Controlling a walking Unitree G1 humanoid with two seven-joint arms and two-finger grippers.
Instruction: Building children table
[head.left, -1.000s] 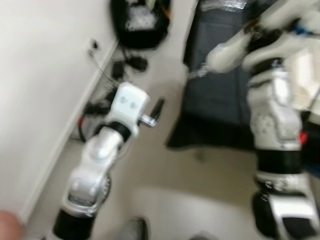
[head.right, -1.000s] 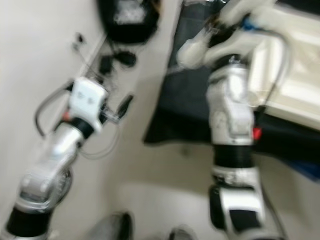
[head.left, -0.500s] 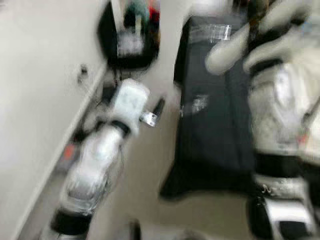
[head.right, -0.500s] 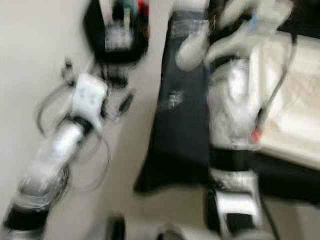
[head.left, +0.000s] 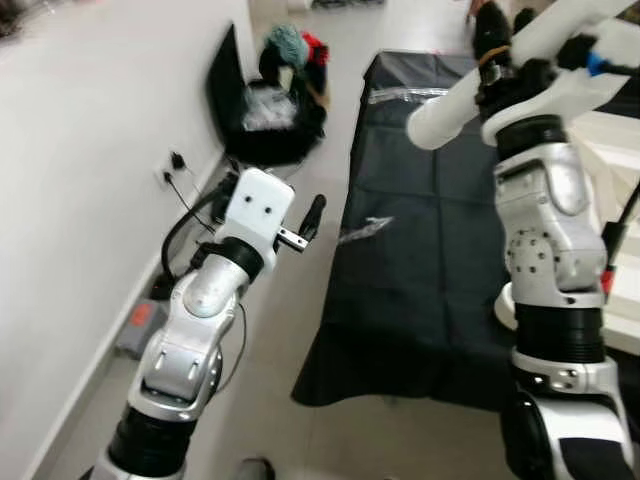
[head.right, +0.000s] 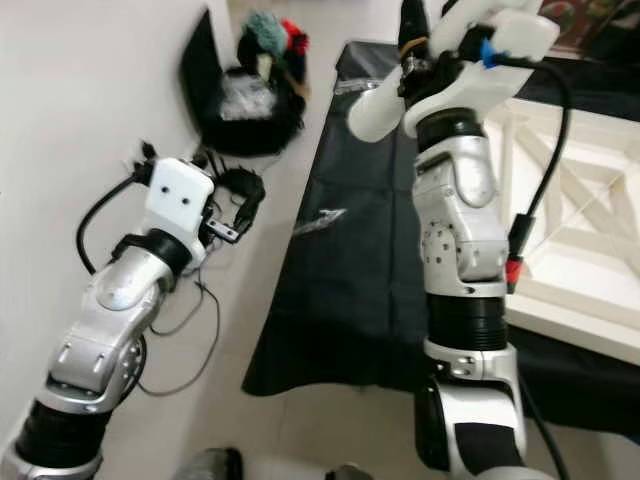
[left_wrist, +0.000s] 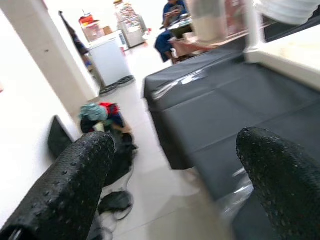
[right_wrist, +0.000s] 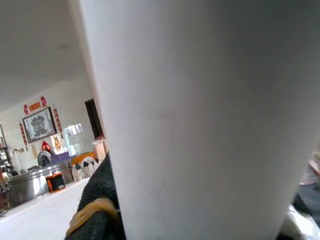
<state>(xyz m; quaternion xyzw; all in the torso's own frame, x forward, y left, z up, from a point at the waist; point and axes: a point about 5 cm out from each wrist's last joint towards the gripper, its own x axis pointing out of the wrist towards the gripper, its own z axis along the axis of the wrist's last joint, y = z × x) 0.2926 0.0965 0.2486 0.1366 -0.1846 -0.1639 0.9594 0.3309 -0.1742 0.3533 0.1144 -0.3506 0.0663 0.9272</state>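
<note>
Right end effector (head.right: 412, 30) grips white table leg (head.right: 385, 105).

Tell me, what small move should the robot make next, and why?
Probably lower the white table leg held in the right gripper toward the white tabletop lying on the black cloth. The open left gripper holds nothing, off beside the cloth over the floor.

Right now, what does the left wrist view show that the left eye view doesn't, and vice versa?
Left wrist only: a seated person and white cabinets far down the room, plus the left pincer close up, its fingers wide apart and empty.
Left eye only: the wall socket with cables and the right arm holding a white leg.
Both: the black cloth, the black bag and the white panel.
</note>
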